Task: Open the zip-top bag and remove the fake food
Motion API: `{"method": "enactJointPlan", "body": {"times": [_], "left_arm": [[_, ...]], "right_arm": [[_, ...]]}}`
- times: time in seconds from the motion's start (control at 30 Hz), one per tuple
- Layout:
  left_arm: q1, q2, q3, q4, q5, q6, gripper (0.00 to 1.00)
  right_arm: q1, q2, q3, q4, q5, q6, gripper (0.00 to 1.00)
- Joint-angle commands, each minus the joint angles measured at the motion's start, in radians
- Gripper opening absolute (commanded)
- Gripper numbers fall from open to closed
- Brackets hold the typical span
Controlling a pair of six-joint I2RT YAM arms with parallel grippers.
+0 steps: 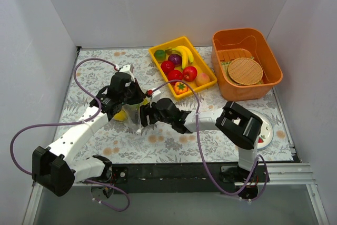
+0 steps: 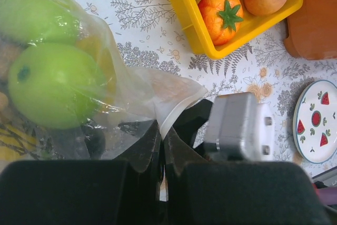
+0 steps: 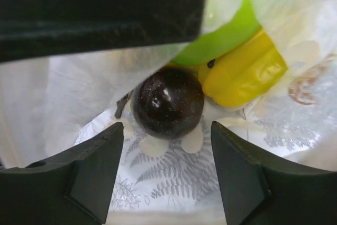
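The clear zip-top bag (image 1: 135, 115) lies on the patterned table between my two grippers. My left gripper (image 1: 128, 94) is shut on the bag's edge; in the left wrist view its jaws (image 2: 163, 140) pinch the white zip strip (image 2: 176, 113). Two light green apples (image 2: 52, 84) and yellow pieces show through the plastic (image 2: 152, 90). My right gripper (image 1: 146, 112) is open at the bag's mouth. In the right wrist view its fingers (image 3: 95, 175) stand wide apart just short of a dark glossy round fruit (image 3: 167, 101), with a yellow piece (image 3: 242, 72) and a green one (image 3: 226, 35) behind.
A yellow tray (image 1: 206, 66) with banana, red fruits and an orange tomato-like fruit (image 2: 226, 17) stands behind the bag. An orange basket (image 1: 273, 64) with woven mats is at the back right. A fruit-patterned plate (image 1: 267, 130) lies by the right arm.
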Motion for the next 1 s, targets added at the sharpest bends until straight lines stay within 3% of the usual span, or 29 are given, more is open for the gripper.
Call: {"method": "enactJointPlan", "body": {"times": [0.0,0.2,0.27,0.33,0.47,0.63,0.77,0.9,0.97], "left_arm": [[-0.003,-0.033,0.053,0.004,0.067,-0.010,0.00],[-0.003,-0.029,0.070,0.009,0.082,-0.029,0.00],[-0.003,-0.035,0.100,-0.031,0.046,-0.029,0.26],[-0.003,-0.050,0.119,-0.057,-0.017,-0.018,0.40],[-0.003,-0.091,0.151,-0.112,-0.096,0.011,0.50],[-0.001,-0.142,0.148,-0.166,-0.269,0.020,0.52],[0.043,-0.119,0.119,-0.189,-0.343,0.037,0.47],[0.160,-0.056,0.059,-0.116,-0.247,0.049,0.30],[0.172,-0.027,0.030,-0.073,-0.232,0.048,0.27]], "right_arm": [[0.000,0.040,0.077,0.070,-0.036,-0.011,0.79],[0.000,0.097,0.131,0.035,-0.018,0.009,0.80],[0.000,0.106,0.128,0.036,-0.013,0.012,0.80],[-0.002,0.114,0.125,0.036,-0.012,0.014,0.80],[-0.005,0.107,0.099,0.061,-0.022,0.018,0.80],[-0.020,0.091,0.077,0.075,-0.050,0.034,0.80],[-0.026,0.083,0.074,0.076,-0.070,0.041,0.80],[-0.026,0.089,0.094,0.052,-0.082,0.038,0.79],[-0.026,0.095,0.117,0.026,-0.082,0.037,0.80]]}}
